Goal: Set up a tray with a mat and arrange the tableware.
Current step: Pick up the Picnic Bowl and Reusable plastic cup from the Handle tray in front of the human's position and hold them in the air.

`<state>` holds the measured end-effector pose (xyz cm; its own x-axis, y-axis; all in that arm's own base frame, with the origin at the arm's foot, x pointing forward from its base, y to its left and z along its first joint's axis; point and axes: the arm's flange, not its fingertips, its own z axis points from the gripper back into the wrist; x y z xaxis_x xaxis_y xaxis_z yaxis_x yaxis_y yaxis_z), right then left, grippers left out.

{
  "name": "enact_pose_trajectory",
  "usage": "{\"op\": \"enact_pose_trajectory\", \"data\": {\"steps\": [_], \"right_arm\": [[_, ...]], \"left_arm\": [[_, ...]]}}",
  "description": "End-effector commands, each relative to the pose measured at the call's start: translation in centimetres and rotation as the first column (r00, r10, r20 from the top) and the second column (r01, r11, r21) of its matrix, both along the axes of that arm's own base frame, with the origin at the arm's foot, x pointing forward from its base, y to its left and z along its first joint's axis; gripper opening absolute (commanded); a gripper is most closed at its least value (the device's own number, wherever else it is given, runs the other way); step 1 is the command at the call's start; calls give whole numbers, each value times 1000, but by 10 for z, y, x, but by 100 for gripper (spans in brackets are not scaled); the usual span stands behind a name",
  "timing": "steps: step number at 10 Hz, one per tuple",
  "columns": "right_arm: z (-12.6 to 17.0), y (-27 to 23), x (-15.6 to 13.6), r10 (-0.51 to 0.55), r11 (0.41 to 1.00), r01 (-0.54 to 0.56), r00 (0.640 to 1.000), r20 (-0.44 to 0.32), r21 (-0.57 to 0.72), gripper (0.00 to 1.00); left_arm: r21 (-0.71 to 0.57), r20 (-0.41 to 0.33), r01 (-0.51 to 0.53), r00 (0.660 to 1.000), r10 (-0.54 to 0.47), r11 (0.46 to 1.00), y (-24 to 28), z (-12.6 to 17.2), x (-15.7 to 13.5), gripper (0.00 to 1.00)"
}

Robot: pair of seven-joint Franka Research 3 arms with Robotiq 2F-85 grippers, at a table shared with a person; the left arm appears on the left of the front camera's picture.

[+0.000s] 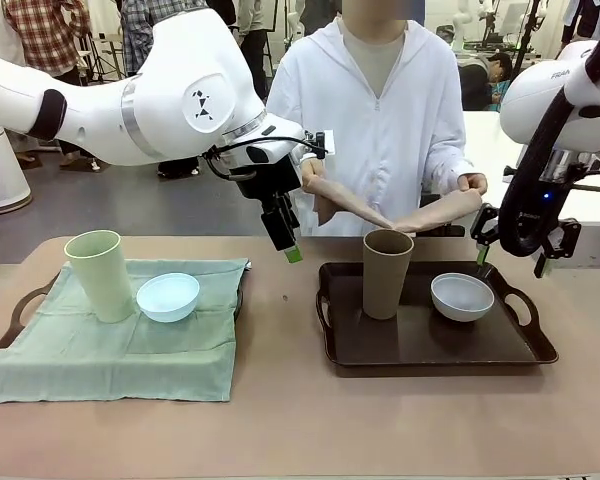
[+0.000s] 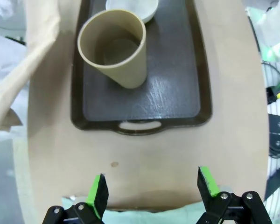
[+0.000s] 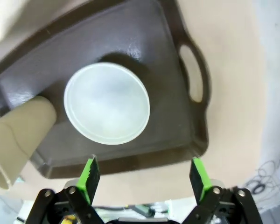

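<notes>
Claws on both arms are hanging with jaws spread wide, holding nothing.

Front view: the left gripper (image 1: pixel 291 250) is hovering between the trays, and the right gripper (image 1: pixel 513 260) near the dark tray's (image 1: pixel 430 352) handle. The left tray (image 1: pixel 20 308) is looking finished, its soft green mat (image 1: pixel 110 350) carrying the tapered pale green cup (image 1: pixel 100 275) and light blue bowl (image 1: pixel 168 296). A person is holding a folded beige mat (image 1: pixel 400 212) behind the bare dark tray, where the brown cup (image 1: pixel 387 272) and whitish bowl (image 1: pixel 462 296) are sitting.

Left wrist view: the matte brown cup is standing on a grained surface.

Right wrist view: the whitish bowl is looking smooth, perhaps glazed.

Next, I judge, both pieces are needing lifting clear for the mat.
</notes>
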<state>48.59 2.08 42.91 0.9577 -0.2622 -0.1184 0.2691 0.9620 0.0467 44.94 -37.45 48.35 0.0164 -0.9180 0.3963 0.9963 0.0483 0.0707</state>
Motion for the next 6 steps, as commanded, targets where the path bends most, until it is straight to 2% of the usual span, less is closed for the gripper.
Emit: {"op": "enact_pose_trajectory", "data": {"steps": [1, 2, 4, 5, 6], "right_arm": [[-20, 3, 19, 52, 998, -51, 998, 37, -35, 100], [-26, 4, 22, 57, 998, -57, 997, 50, -19, 100], [-39, 2, 28, 48, 999, -49, 998, 48, 12, 100], [-43, 1, 30, 52, 998, -53, 998, 47, 23, 100], [-46, 0, 32, 65, 997, -67, 996, 58, 30, 100]], "left_arm": [[-139, 76, 141, 988, -131, 980, 2, -15, 12, 100], [-185, 112, 235, 970, -217, 954, -1, -26, 20, 100], [-321, 118, 369, 929, -350, 872, 5, -49, 38, 100], [-374, 130, 381, 924, -359, 846, 13, -58, 45, 100], [-424, 115, 345, 938, -328, 837, 18, -70, 53, 100]]}}
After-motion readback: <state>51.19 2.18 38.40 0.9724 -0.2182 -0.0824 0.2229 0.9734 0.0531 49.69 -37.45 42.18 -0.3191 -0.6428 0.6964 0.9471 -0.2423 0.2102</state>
